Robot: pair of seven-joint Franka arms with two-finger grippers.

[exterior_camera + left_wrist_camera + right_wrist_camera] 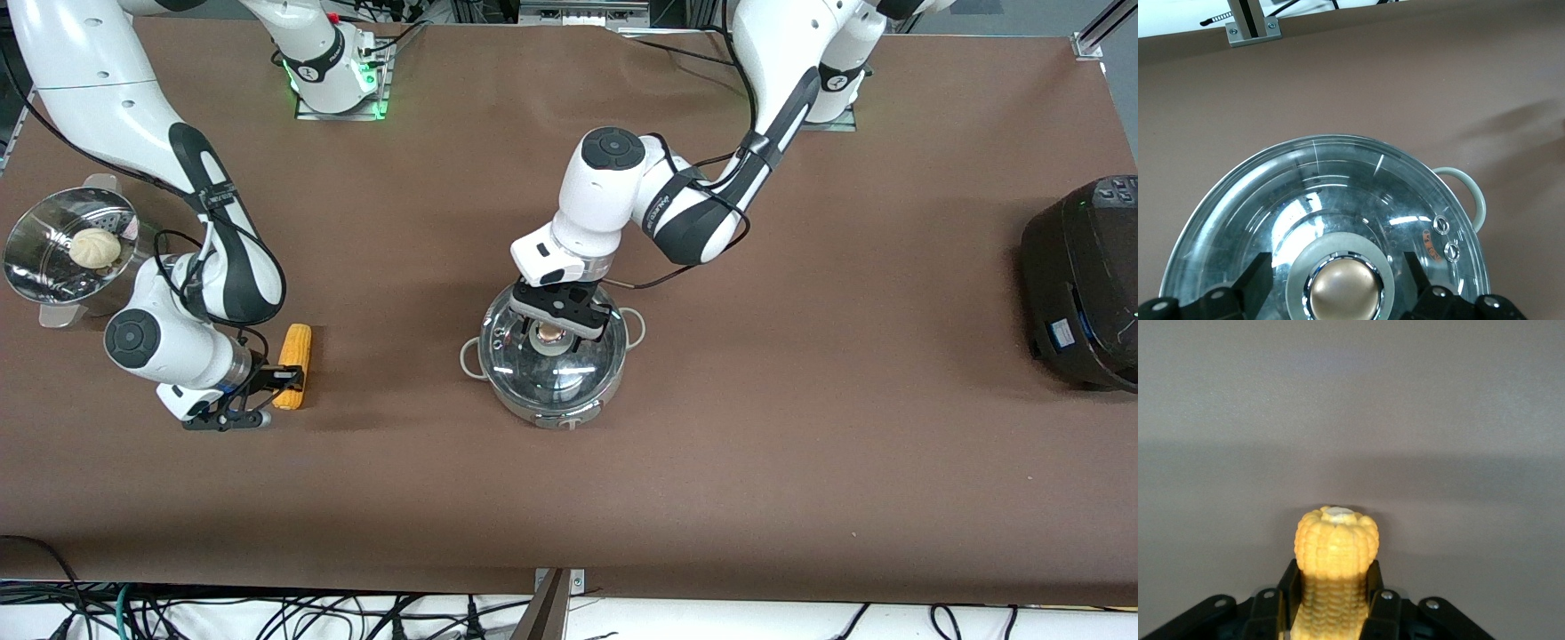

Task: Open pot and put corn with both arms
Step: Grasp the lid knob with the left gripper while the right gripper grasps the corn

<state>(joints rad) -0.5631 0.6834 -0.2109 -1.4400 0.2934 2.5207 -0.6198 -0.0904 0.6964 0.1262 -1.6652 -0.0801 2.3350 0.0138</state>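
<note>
The steel pot [569, 414] stands mid-table with its glass lid [556, 380] on it. My left gripper [556, 325] is open just over the lid, one finger on each side of the copper-coloured knob [551, 336], not touching it. In the left wrist view the knob [1345, 293] sits between the fingers of the left gripper [1337, 267], with a gap on both sides. The corn [296, 347] lies on the table toward the right arm's end. My right gripper [283, 380] is shut on its nearer end. In the right wrist view the fingers of the right gripper [1331, 580] press both sides of the corn [1337, 540].
A perforated steel steamer bowl [36, 267] with a white bun [94, 247] stands at the right arm's end of the table. A large black cooker [1085, 284] stands at the left arm's end. The pot's loop handle [1471, 193] sticks out sideways.
</note>
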